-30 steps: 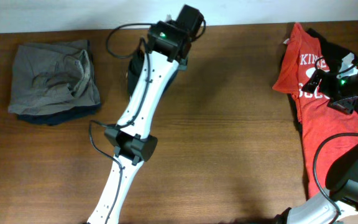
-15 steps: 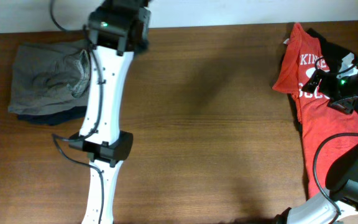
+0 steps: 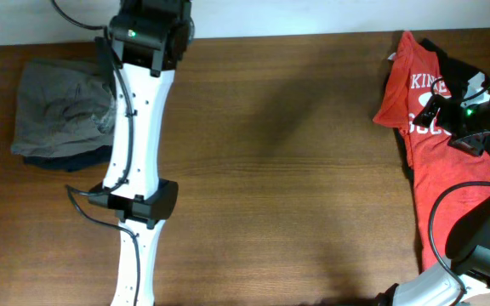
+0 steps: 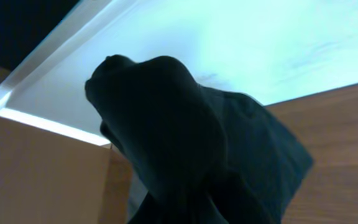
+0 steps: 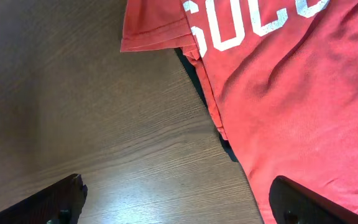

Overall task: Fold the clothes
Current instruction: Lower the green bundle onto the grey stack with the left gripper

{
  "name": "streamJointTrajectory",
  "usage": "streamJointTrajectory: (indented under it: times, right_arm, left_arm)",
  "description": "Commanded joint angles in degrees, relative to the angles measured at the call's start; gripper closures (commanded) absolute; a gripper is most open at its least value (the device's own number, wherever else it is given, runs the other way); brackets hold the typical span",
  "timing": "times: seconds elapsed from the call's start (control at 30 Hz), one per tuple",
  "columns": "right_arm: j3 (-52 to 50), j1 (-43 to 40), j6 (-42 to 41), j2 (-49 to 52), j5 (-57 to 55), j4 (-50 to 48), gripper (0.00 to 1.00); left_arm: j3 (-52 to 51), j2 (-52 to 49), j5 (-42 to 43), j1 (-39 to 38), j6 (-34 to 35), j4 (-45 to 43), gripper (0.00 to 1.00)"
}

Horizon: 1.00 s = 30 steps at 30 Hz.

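Observation:
My left gripper (image 3: 143, 21) is at the back left of the table, beside a folded pile of grey clothes (image 3: 58, 106). In the left wrist view a dark garment (image 4: 185, 143) hangs bunched from the jaws and hides the fingers. A strip of it shows beside the arm in the overhead view (image 3: 102, 53). A red t-shirt with white lettering (image 3: 428, 136) lies crumpled at the right edge. My right gripper (image 3: 462, 119) hovers over it, open and empty. Its fingers (image 5: 179, 205) straddle the shirt's edge (image 5: 291, 93) and the bare wood.
A black garment (image 3: 453, 64) lies partly under the red shirt at the back right. A dark blue item (image 3: 66, 160) sits at the bottom of the grey pile. The left arm (image 3: 134, 153) stretches from the front edge to the back. A white wall lies beyond the table's back edge.
My left arm has swung from the back centre to the back left, carrying the dark garment towards the grey pile. The right arm and the red shirt have not moved.

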State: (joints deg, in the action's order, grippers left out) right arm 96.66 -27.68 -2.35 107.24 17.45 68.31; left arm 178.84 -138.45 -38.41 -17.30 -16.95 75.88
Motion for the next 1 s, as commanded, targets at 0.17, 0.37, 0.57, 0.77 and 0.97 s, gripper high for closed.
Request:
streamJointTrajectory:
  times: [0.17, 0.37, 0.57, 0.77, 0.97]
  right_arm:
    - [1.0, 0.0, 0.4, -1.0, 0.4, 0.3, 0.01]
    - [1.0, 0.0, 0.4, -1.0, 0.4, 0.8, 0.01]
    - [1.0, 0.0, -0.4, -1.0, 0.4, 1.6, 0.01]
    - [1.0, 0.0, -1.8, -1.0, 2.3, 1.6, 0.01]
    - [1.0, 0.0, -1.7, -1.0, 2.3, 2.6, 0.01]
  left_arm:
    - [1.0, 4.8, -3.0, 13.7, -2.6, -2.6, 0.99]
    - [0.8, 4.8, -1.6, 24.9, -13.0, -4.9, 0.99]
    - [-1.5, 4.7, 18.9, 39.3, -13.1, -5.2, 0.99]
    - [-9.6, 4.3, 28.5, 46.4, -13.1, -8.7, 0.99]
    - [-23.6, 4.3, 28.5, 46.9, -13.1, -18.3, 1.00]
